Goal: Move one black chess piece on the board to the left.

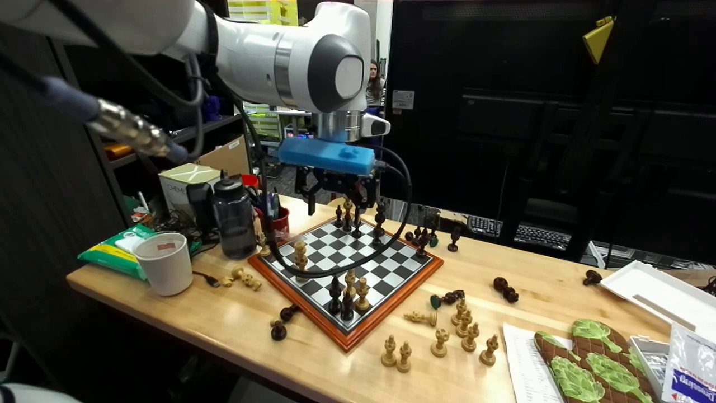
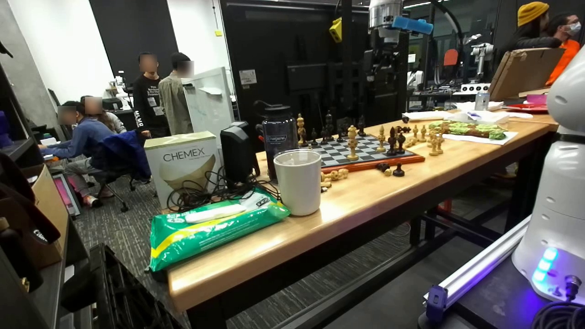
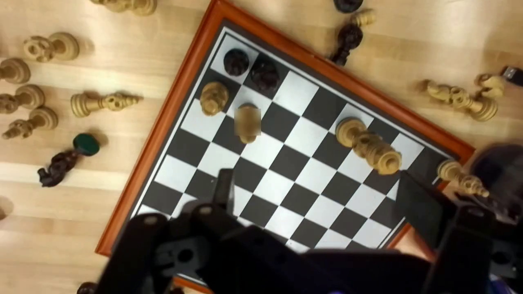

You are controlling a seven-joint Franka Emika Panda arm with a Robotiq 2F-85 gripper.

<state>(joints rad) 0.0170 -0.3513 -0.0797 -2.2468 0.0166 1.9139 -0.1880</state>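
The chessboard lies on the wooden table; it also shows in the wrist view and in an exterior view. Two black pieces stand upright at its near corner, one beside another; the wrist view shows them from above, one and the other. More black pieces stand at the far side, such as a tall one. My gripper is open and empty above the board; its fingers are wide apart in the wrist view. A tall light piece shows near its right fingertip.
Light pieces stand beside the near black ones. Loose pieces lie around the board, including a fallen black one. A bottle, a white cup and a green pack stand at one end, an oven mitt at the other.
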